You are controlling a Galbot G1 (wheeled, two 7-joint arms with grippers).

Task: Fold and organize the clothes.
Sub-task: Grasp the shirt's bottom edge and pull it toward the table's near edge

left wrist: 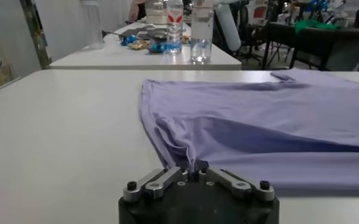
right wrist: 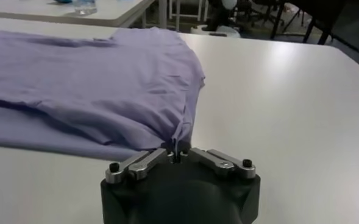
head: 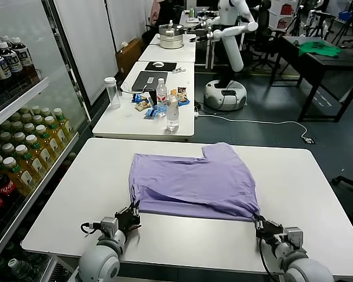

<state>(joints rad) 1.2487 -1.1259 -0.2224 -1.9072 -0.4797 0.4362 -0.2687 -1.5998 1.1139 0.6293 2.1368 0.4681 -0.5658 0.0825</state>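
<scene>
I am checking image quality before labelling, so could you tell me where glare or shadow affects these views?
Head view: soft overhead reflections on the white table. Left wrist view: a dark shadowed fold crosses the lavender thin-fabric T-shirt. Right wrist view: a bright glare patch on the tabletop beyond the shirt; the near black gripper body looks soft.

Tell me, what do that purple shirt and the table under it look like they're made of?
The purple shirt looks like thin, soft matte knit fabric: it drapes and wrinkles where the left gripper and right gripper pinch it. The table looks like smooth white laminate, faintly glossy; I can't be sure.
</scene>
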